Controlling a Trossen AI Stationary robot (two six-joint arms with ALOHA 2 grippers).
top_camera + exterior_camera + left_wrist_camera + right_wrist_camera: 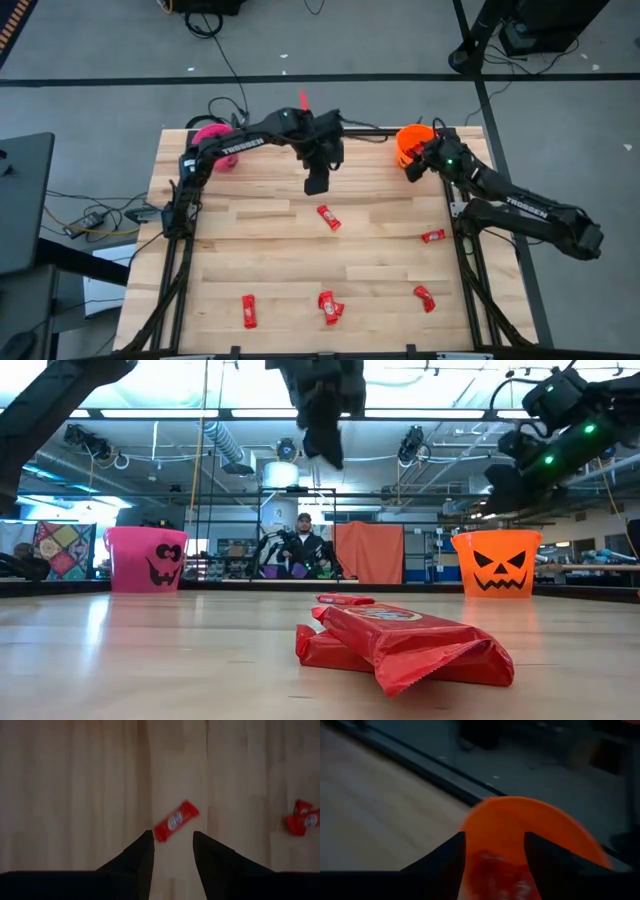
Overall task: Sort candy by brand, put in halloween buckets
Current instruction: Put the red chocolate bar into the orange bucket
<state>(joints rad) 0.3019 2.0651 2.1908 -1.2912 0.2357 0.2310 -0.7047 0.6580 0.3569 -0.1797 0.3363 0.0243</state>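
the right gripper (pixel 412 166) hangs directly over the orange bucket (pixel 410 143) at the far right corner of the table (pixel 240 250), its fingers (pixel 445 860) spread apart with nothing between them; this position suits a drop, since red candy (pixel 495 870) shows inside the bucket just below the gap between the fingers. the left gripper (pixel 317 183) hangs raised above the far middle of the table, fingers (pixel 137 857) partly spread and empty, pointing down so that a red bar (pixel 176 821) lies on the wood just beyond its fingertips; it looks staged for a descent onto that bar. the pink bucket (pixel 212 135) stands at the far left corner, behind the left arm's elbow. further from both grippers, toward the near edge, loose red bars lie scattered, including a pair heaped one on the other (pixel 400 645). the wrappers are glossy, crinkled film with flat crimped ends, likely slippery and easily crushed. both buckets are smooth round plastic pails with black jack-o'-lantern faces. the table is pale butcher-block wood with a fine lengthwise grain. no brown-wrapped bars are visible on the table.
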